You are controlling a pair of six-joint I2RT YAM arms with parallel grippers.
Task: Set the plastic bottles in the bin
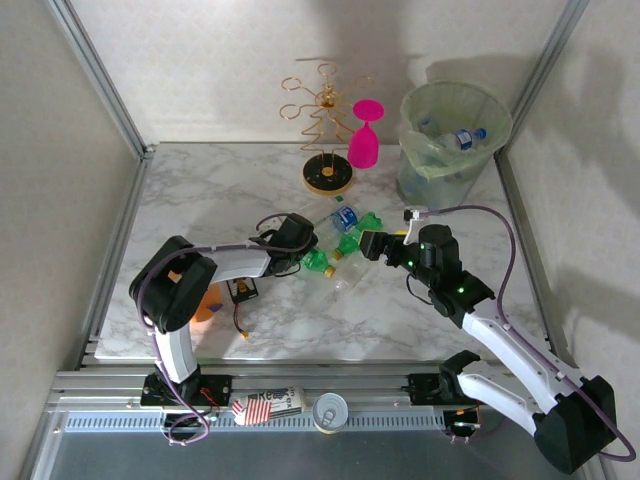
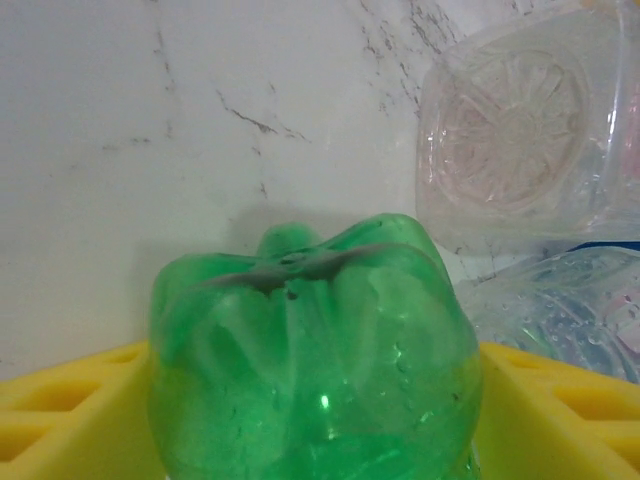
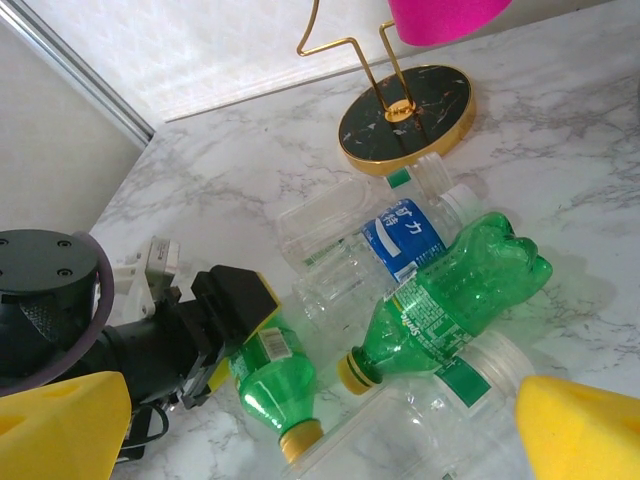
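**Plastic bottles [image 1: 340, 245] lie in a heap at the middle of the table, one of them in the left gripper [image 1: 303, 255]**

The heap rests on the marble table [image 1: 200, 190] between the two grippers. It is well apart from the bin [image 1: 425, 175], which stands at the far right corner. Inside the bin lies at least one clear bottle with a blue cap [image 1: 462, 138].

The left gripper is closing on a small green bottle [image 3: 272, 375]. In the left wrist view its yellow pads [image 2: 560, 400] sit at both sides of this bottle.

The right gripper [image 1: 372, 245] is spread wide and holds nothing. It is at the right side of the heap, and in the right wrist view a clear bottle [image 3: 410, 430] lies low between its two pads. Just beside are a bigger green bottle [image 3: 450, 295] and a clear bottle with a blue label [image 3: 400, 235], touching each other.

Behind the heap stands a gold rack [image 1: 328, 175] on a round black base, with a pink wine glass [image 1: 364, 135] at its right side. On the near rail lie a red-labelled bottle [image 1: 268, 405] and a metal can [image 1: 330, 410].
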